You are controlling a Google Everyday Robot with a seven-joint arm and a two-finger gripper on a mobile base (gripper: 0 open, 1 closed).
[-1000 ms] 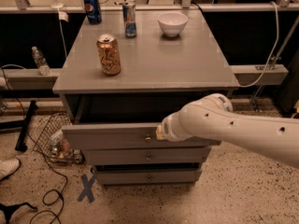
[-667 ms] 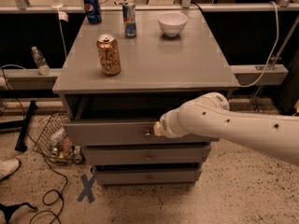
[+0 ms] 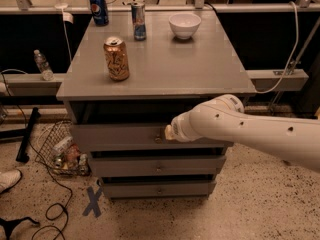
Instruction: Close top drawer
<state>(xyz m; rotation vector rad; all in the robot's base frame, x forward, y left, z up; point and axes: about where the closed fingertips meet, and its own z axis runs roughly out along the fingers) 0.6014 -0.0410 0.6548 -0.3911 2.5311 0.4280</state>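
Observation:
The top drawer (image 3: 115, 136) is a wide grey front just under the cabinet's tabletop (image 3: 200, 69). It stands a little out from the cabinet, with a dark gap above it. Its small round knob (image 3: 158, 137) sits at the centre. My gripper (image 3: 168, 133) is at the end of the white arm (image 3: 250, 129), which reaches in from the right. The gripper's tip is against the drawer front right beside the knob. Two shorter drawer fronts, one (image 3: 157, 167) above the other (image 3: 159, 189), lie below it.
On the tabletop stand a brown can (image 3: 116, 59), a blue Pepsi can (image 3: 99, 8), a slim can (image 3: 139, 20) and a white bowl (image 3: 184, 25). A wire basket (image 3: 62, 151), cables, a water bottle (image 3: 43, 65) and a blue tape cross (image 3: 93, 201) lie left of the cabinet.
The top drawer has slid inward toward the cabinet, and the gap above it has narrowed. My arm has moved forward with it, staying at the knob.

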